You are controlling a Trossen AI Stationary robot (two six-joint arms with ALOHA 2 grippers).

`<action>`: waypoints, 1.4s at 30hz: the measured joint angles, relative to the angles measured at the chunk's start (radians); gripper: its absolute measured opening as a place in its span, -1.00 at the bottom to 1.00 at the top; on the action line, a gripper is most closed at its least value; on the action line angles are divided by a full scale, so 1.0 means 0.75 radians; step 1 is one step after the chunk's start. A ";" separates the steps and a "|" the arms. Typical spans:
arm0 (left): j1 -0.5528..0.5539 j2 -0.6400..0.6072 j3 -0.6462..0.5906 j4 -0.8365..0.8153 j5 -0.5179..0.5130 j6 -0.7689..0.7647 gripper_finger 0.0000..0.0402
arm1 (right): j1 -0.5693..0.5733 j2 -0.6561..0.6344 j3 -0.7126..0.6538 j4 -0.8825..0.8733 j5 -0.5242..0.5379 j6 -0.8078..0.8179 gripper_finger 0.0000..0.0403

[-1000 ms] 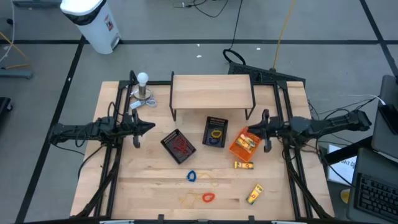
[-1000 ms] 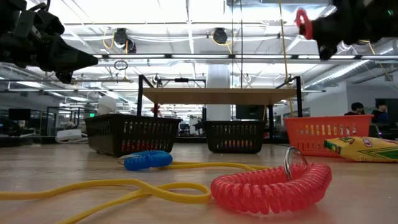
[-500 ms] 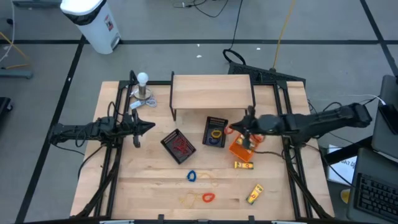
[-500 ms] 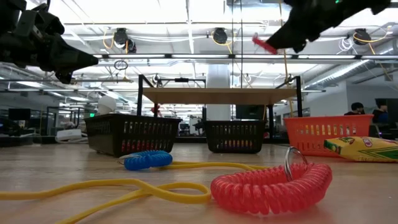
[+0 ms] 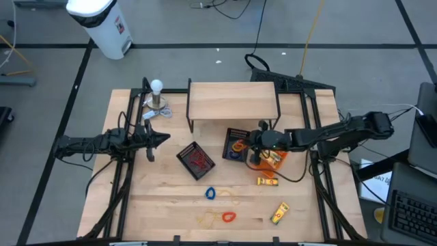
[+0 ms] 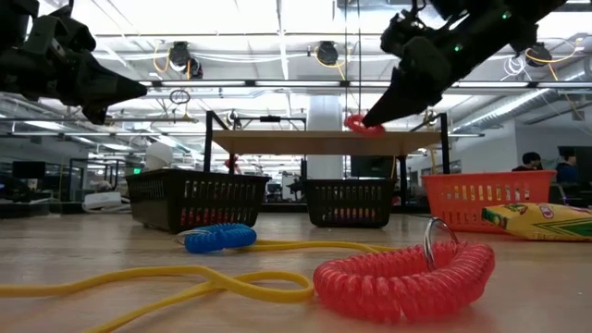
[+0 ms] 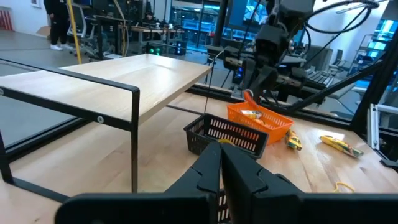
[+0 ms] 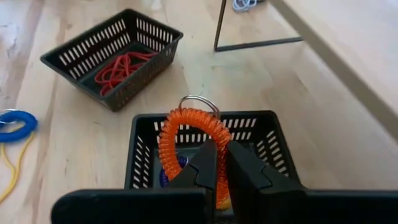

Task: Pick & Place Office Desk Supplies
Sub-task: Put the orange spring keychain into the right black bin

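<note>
My right gripper (image 5: 248, 145) is shut on an orange-red coil loop (image 8: 189, 140) with a metal ring, above the middle black mesh basket (image 8: 261, 127); the low view shows the coil loop (image 6: 361, 125) high over the table. My left gripper (image 5: 166, 139) hovers shut and empty near the table's left edge; its own view shows the fingers (image 7: 219, 152) together. A blue coil (image 5: 209, 193), a red coil (image 5: 228, 216) and a yellow cord (image 6: 185, 282) lie on the near part of the table. Two yellow packets (image 5: 268, 181) (image 5: 279, 212) lie at the near right. My right gripper pinches the near part of the coil loop (image 8: 210, 167) between its two fingers. They come from the table's right side, slanting downward. The loop stands ahead of the fingertips, its metal ring (image 8: 199, 101) at the far end, lifted clear above the basket.
A second black basket (image 5: 196, 160) holds red cords. An orange tray (image 5: 268, 158) with packets stands under my right arm. A wooden shelf (image 5: 233, 101) spans the far middle. A white ball on a stand (image 5: 157, 96) is at the far left.
My right gripper has swung from above the orange tray toward the left, to above the middle black basket. It has tipped its fingers downward and sunk a little. The coil loop stayed in its hold throughout.
</note>
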 joint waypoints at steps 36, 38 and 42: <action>0.000 0.000 0.001 -0.001 0.000 -0.028 -0.90 | -0.040 0.328 -0.001 0.236 -0.045 0.068 -0.93; 0.000 0.000 0.001 -0.001 0.000 -0.027 -0.91 | -0.039 0.356 0.001 0.258 -0.046 0.059 -0.94; 0.000 0.000 0.002 -0.002 0.001 -0.028 -0.97 | -0.052 0.414 -0.001 0.254 -0.044 0.055 -0.94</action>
